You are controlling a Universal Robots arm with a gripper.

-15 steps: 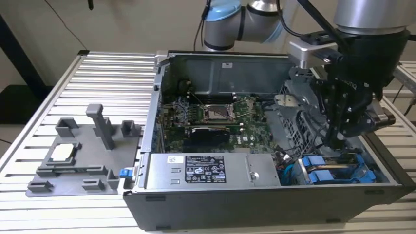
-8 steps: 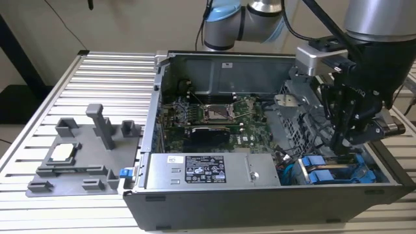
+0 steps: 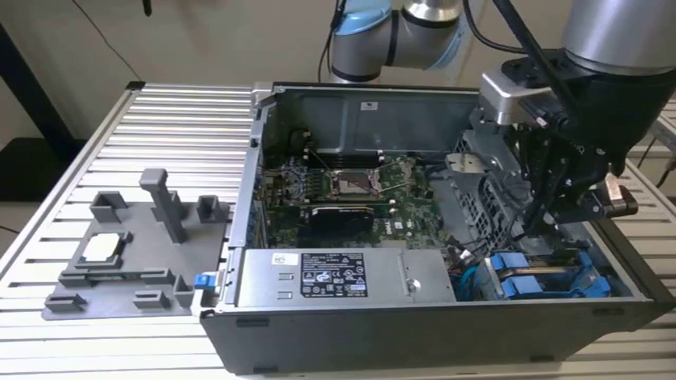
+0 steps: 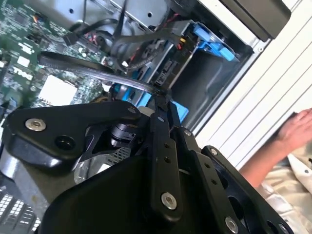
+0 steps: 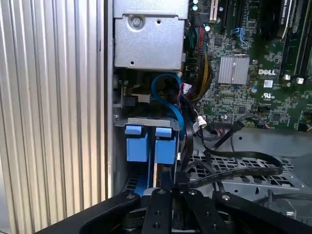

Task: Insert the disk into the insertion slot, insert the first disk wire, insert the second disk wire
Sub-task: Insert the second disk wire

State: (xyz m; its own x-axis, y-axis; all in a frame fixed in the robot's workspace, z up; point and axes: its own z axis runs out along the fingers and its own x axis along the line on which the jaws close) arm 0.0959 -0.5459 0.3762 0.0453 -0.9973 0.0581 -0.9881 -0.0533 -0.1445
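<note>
The worktop (image 3: pixel 180 127) is a ribbed bed of pale aluminium slats running across the whole scene. An open dark computer case (image 3: pixel 423 332) sits directly on it toward the exterior view's right. Just beside the case, on the exterior view's left, a grey plastic fixture tray (image 3: pixel 116 273) with upright blocks lies flat on the slats.

From high and well back, our exterior view looks down on the open computer case (image 3: pixel 444 237) on the ribbed desk (image 3: pixel 158 142). Both wrist views sit just behind the end effector (image 5: pixel 173 187), close in, facing past it into the case; all three share the blue brackets (image 5: pixel 148 144) beneath it.
</note>
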